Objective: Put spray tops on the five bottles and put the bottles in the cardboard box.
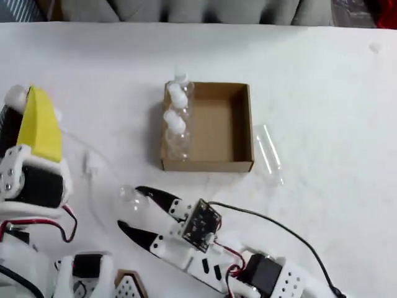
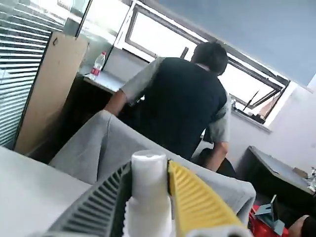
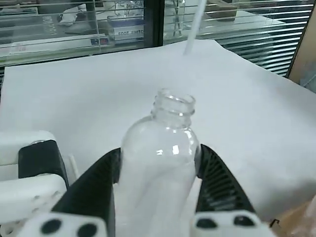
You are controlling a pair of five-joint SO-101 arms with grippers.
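My right gripper (image 1: 129,207) (image 3: 159,154), with black fingers, is shut on a clear bottle (image 1: 129,197) (image 3: 158,143) with no top, in front of the cardboard box (image 1: 208,165). The bottle's neck is open. A thin white tube (image 3: 195,24) slants down above and beyond it. At the table's left, my left gripper (image 1: 22,100) (image 2: 148,170), with one yellow finger (image 1: 40,121), is shut on a white spray top (image 1: 15,98) (image 2: 147,192). Capped bottles (image 1: 177,118) lie along the box's left wall.
A clear uncapped bottle (image 1: 268,155) lies on the white table just right of the box. A loose spray top (image 1: 93,162) with its tube lies between the arms, left of the box. A grey sofa back (image 2: 123,148) stands behind the table.
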